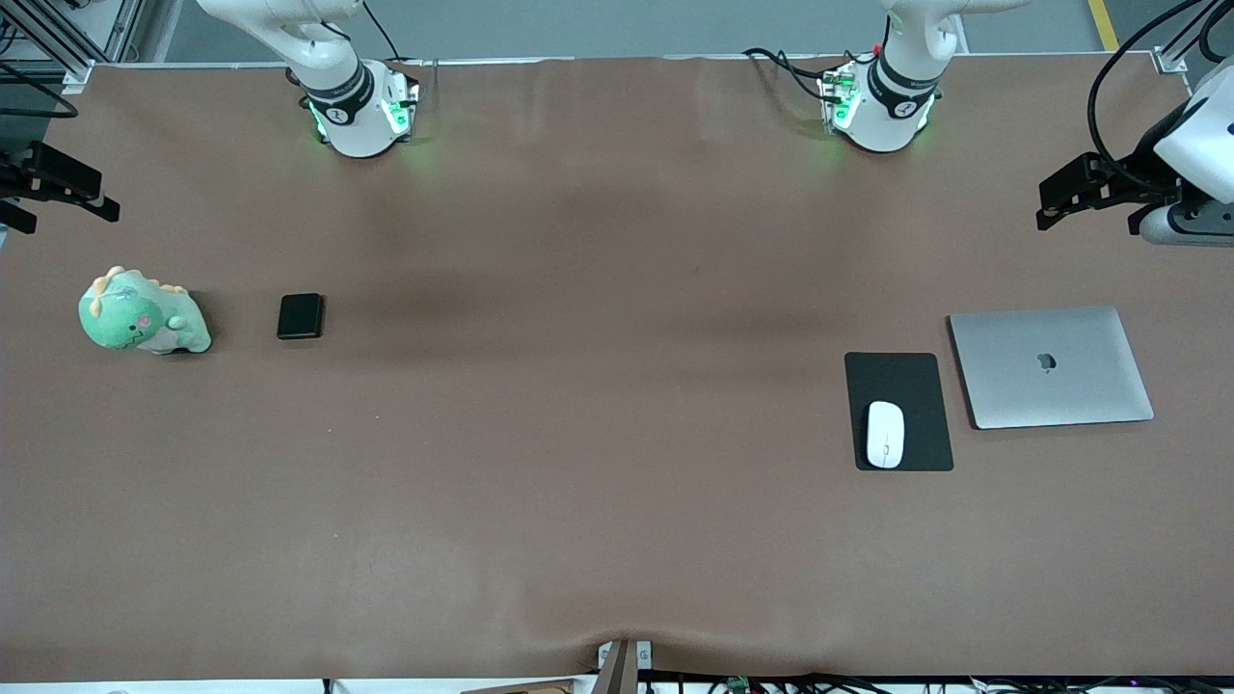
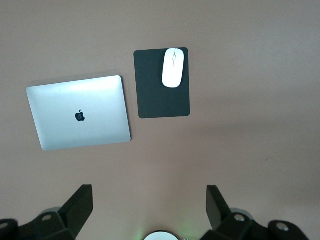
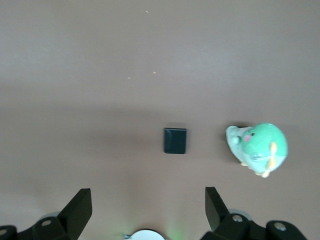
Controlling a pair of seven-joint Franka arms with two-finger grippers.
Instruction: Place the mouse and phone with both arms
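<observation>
We see two white arms [image 1: 337,87] with black joint bands, green-lit bases, black cables, and black grippers [image 1: 1070,198].

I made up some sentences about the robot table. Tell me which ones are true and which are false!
1. The mouse sits on the black mat. True.
2. The phone lies on top of the laptop. False: it lies on the bare table, beside the green dinosaur toy at the right arm's end.
3. The left gripper is holding the mouse. False: it is open and empty, up over the table near the laptop.
4. The laptop is closed. True.
5. The right gripper is open. True, and it holds nothing.
6. The mouse is black. False: it is white.
</observation>
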